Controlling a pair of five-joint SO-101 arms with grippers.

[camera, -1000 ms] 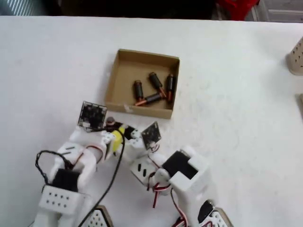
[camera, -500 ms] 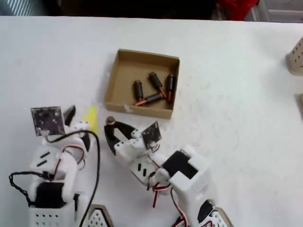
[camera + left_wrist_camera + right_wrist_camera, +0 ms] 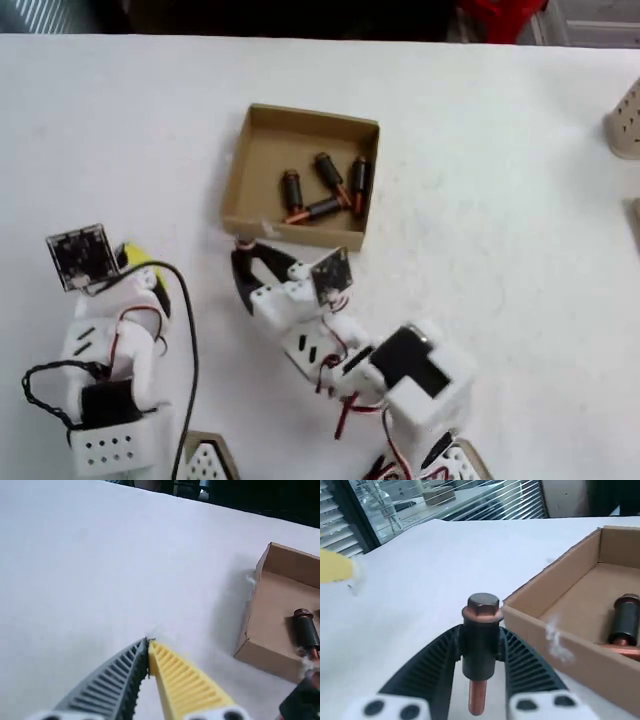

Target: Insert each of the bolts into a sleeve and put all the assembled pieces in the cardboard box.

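Here, bolt, seemingly sleeved, in right jaws

The high camera looks down from high up on the whole table, with the arms at the near edge. Each wrist camera sits low and close behind its own fingers, the left gripper and the right gripper, and faces the far side. All three views share the cardboard box.
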